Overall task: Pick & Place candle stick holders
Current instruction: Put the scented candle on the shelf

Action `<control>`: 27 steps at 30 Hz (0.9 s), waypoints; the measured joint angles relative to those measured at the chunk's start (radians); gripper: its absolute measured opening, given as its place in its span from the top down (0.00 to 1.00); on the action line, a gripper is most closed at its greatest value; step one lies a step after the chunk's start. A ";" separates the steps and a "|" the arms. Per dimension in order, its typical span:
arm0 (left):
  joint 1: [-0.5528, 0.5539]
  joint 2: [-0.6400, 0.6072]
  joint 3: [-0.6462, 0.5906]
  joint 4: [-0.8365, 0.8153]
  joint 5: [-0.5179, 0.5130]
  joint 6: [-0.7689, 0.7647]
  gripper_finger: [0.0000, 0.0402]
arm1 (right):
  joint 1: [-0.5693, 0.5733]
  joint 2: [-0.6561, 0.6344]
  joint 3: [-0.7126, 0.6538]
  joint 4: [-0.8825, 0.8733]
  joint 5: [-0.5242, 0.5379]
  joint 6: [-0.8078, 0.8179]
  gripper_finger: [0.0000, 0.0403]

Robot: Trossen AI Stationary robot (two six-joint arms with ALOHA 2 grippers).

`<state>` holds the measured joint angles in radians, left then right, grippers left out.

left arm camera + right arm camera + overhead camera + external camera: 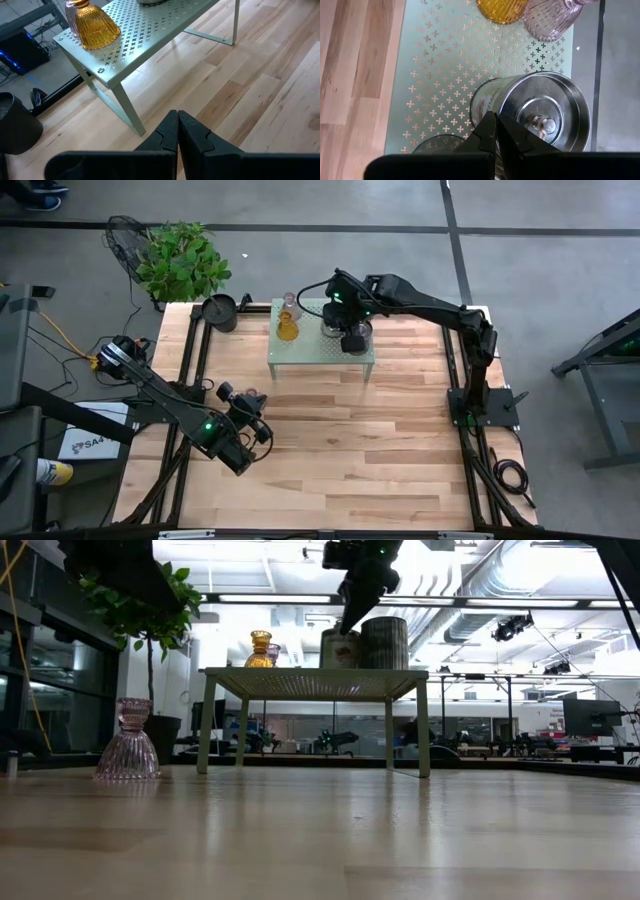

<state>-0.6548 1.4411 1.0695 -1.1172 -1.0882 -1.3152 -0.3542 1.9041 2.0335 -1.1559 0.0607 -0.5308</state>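
Note:
A pale green perforated stand (300,358) sits at the table's far middle. On it stand an amber glass holder (288,330), a pink glass holder (291,302) and two silvery metal holders (385,643) (336,648). My right gripper (495,125) is shut and points down between the two metal holders (545,112) (432,146). A second pink glass holder (128,745) stands on its wide base on the wood at the left. My left gripper (177,131) is shut and empty above the wood, near that holder, pointing toward the stand. My right gripper's shut fingers (350,622) come from above, their tips level with the metal holders' tops. I cannot tell whether they touch either holder.
A black round pot (219,311) stands at the far left corner, with a leafy plant (182,262) behind it. The stand's thin legs (424,730) rise from the wood. Bare wood lies in the near middle and right (380,450).

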 joint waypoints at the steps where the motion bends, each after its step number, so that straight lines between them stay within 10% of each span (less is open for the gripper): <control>1: 0.000 0.000 0.000 0.000 0.000 0.001 1.00 | 0.000 0.000 0.000 -0.001 0.001 0.000 1.00; 27: 0.000 0.000 0.000 0.009 0.007 0.001 1.00 | 0.000 0.000 0.000 -0.014 0.000 0.060 1.00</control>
<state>-0.6548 1.4414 1.0695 -1.1084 -1.0808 -1.3144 -0.3538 1.9038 2.0335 -1.1694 0.0608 -0.4710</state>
